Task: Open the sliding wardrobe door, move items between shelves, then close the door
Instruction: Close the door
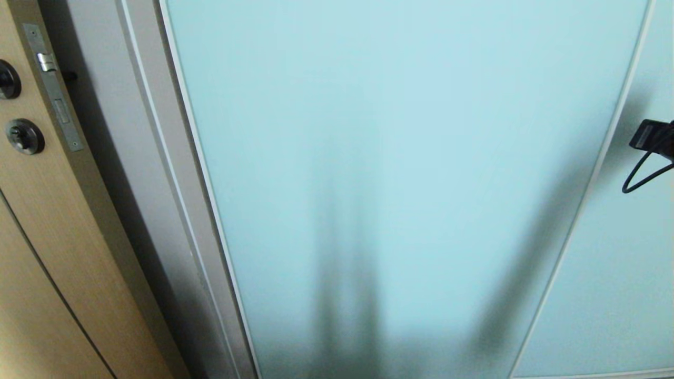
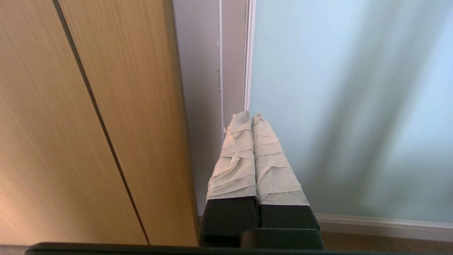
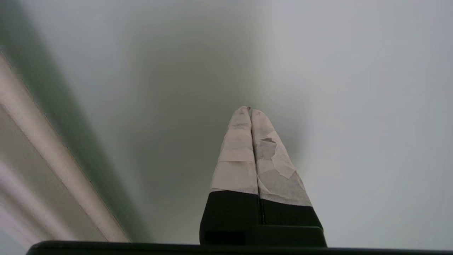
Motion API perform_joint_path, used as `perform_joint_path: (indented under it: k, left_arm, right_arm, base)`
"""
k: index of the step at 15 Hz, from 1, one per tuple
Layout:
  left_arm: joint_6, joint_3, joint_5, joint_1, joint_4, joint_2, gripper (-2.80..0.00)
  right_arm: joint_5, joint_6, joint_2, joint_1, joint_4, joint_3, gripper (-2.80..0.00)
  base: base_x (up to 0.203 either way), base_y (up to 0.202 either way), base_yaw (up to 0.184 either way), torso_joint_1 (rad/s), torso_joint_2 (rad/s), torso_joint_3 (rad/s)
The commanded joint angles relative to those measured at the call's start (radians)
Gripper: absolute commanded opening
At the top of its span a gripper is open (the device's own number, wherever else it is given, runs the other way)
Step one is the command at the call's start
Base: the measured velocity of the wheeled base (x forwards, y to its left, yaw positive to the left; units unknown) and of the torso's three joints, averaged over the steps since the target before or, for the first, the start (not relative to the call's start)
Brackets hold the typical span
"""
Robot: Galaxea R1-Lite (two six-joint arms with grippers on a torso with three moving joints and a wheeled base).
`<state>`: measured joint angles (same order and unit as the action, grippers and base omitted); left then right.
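Note:
The sliding wardrobe door [image 1: 400, 173], frosted pale aqua glass in a slim silver-white frame, fills the head view and hides the inside. A second glass panel [image 1: 621, 273] overlaps it on the right. The items and the shelves are hidden behind the glass. A black part of my right arm [image 1: 653, 138] with a looped cable shows at the right edge, in front of that second panel. My right gripper [image 3: 249, 109] is shut and empty, its taped tips close to the frosted glass [image 3: 354, 106]. My left gripper [image 2: 250, 115] is shut and empty, higher up, pointing at the door's left frame edge [image 2: 247, 71].
A light wooden door [image 1: 47, 237] with two dark round knobs [image 1: 23, 137] and a metal latch plate [image 1: 52, 87] stands on the left. A grey-white upright [image 1: 158, 184] separates it from the glass. The door's bottom rail [image 2: 382, 223] meets a wooden floor [image 2: 389, 244].

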<state>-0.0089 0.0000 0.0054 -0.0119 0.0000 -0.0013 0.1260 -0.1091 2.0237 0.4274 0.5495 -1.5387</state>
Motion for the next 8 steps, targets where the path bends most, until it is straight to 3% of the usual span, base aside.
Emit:
perform_joint_path:
  k: [1, 8]
  left_arm:
    - [0.0, 0.002, 0.001, 0.0, 0.0, 0.001, -2.8]
    - [0.0, 0.002, 0.001, 0.0, 0.0, 0.001, -2.8]
  right_arm:
    - [0.0, -0.001, -0.014, -0.01, 0.003, 0.017, -2.8]
    - [-0.018, -0.001, -0.03, -0.062, 0.05, 0.07, -2.8]
  base:
    - [0.0, 0.0, 0.0, 0.0, 0.0, 0.0]
    - [0.0, 0.0, 0.0, 0.0, 0.0, 0.0]
